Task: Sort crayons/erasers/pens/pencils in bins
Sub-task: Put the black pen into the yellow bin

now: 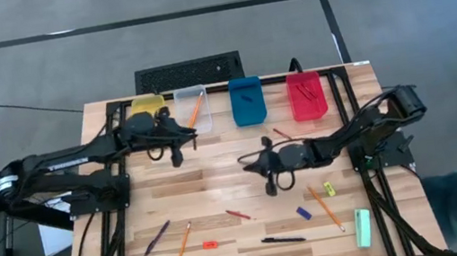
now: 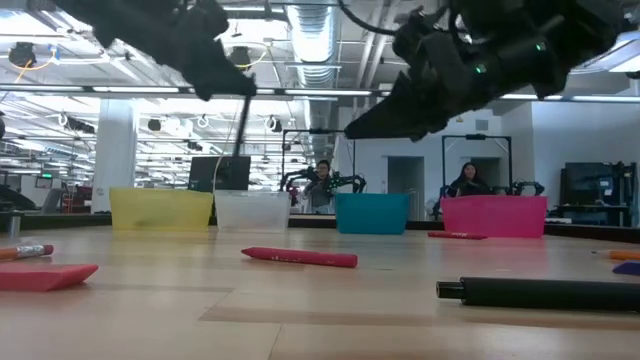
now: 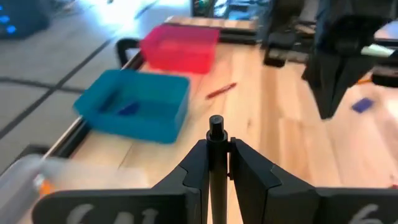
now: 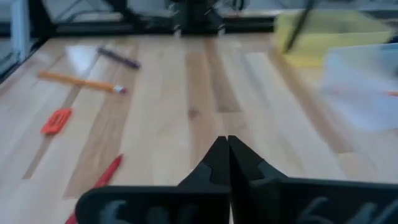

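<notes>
My right gripper hangs above the middle of the table, its fingers pressed together on nothing. My left gripper is clamped on a black pen that stands up between the fingers, held in the air near the yellow and clear bins.

Nearest the front edge lie a black pen, a pale green bar, a red-orange eraser, an orange pencil and a purple pen. A little farther in are a blue eraser, another orange pencil, a yellow eraser and a red crayon. One more crayon lies just before the bins.

At the far edge the four bins stand in a row. The yellow bin is partly hidden by my left arm, so I cannot tell what is in it. The clear bin holds an orange pencil. The blue bin holds a small dark item. The red bin holds thin reddish sticks.
</notes>
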`<action>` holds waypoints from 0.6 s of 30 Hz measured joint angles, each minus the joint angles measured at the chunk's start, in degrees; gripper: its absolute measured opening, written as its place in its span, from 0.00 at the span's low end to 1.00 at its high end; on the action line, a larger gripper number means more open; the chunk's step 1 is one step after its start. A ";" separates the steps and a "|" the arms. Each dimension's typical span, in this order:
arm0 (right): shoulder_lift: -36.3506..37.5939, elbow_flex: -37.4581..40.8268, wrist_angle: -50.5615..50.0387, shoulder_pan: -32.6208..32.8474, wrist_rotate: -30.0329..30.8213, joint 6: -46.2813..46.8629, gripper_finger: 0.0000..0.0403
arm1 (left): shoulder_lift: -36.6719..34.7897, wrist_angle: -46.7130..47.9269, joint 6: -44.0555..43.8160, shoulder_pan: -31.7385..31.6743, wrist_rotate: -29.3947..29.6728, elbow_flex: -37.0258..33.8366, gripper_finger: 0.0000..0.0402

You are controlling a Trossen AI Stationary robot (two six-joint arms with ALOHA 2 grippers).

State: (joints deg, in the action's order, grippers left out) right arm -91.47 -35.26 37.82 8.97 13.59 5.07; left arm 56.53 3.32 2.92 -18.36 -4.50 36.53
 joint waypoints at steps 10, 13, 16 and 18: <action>6.37 4.30 1.36 -1.72 -0.04 -2.02 0.02 | -4.32 26.09 -3.19 -3.45 9.70 7.71 0.09; 7.37 4.30 1.19 -2.47 -0.04 -2.43 0.01 | -3.93 33.26 -4.01 -6.03 13.46 11.18 0.09; 7.39 4.30 0.41 -2.80 -0.04 -2.52 0.01 | -3.89 39.28 -4.90 -9.68 14.17 13.16 0.09; 7.38 4.30 -0.18 -2.67 -0.11 -2.52 0.01 | -3.89 42.39 -5.23 -12.42 14.15 13.88 0.09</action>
State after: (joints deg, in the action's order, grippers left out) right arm -84.09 -30.96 37.64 6.30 13.47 2.55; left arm 52.64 45.71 -2.30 -30.78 9.65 50.41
